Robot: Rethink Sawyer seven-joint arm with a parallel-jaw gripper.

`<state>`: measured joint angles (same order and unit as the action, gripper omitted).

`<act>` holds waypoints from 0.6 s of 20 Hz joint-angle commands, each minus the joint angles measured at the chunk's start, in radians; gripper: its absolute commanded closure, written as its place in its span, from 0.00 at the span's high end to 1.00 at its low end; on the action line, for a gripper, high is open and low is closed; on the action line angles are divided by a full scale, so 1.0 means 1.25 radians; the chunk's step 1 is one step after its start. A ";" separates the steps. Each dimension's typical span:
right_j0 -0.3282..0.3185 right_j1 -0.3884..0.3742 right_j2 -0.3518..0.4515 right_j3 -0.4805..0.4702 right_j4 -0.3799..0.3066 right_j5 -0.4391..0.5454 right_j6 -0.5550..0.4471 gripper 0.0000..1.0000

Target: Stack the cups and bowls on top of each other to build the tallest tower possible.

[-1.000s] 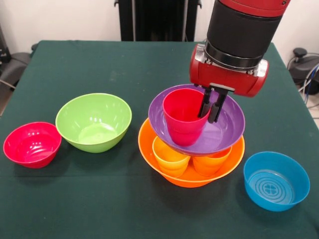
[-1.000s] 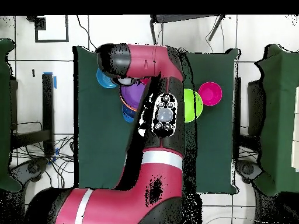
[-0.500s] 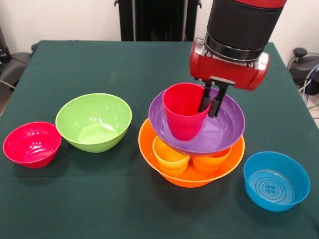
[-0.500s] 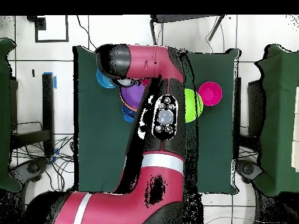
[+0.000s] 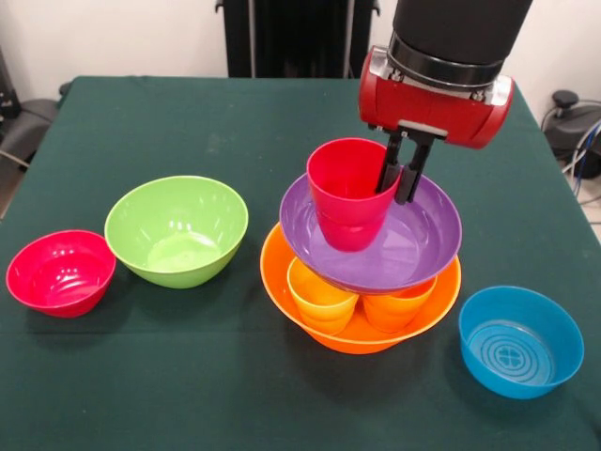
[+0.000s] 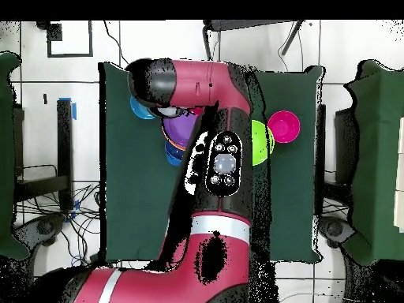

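Glossy red cup (image 5: 351, 193), rim in end effector (image 5: 398, 183)

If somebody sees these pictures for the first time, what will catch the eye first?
First, the tower right of the table's centre: an orange bowl holding two orange cups, a purple bowl resting on them, and a red cup held in the air above. The gripper grips that cup's rim, its jaws closed on the wall. The green bowl, red bowl and blue bowl stand apart, unstacked.
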<state>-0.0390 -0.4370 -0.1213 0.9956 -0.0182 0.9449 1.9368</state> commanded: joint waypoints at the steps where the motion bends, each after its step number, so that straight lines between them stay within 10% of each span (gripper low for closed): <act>1: 0.009 -0.002 0.065 0.098 0.006 0.004 0.045 0.00; 12: 0.013 -0.007 0.069 0.125 0.020 -0.008 0.058 0.00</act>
<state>-0.0390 -0.4579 -0.1213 1.0387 -0.0008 0.9449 1.9368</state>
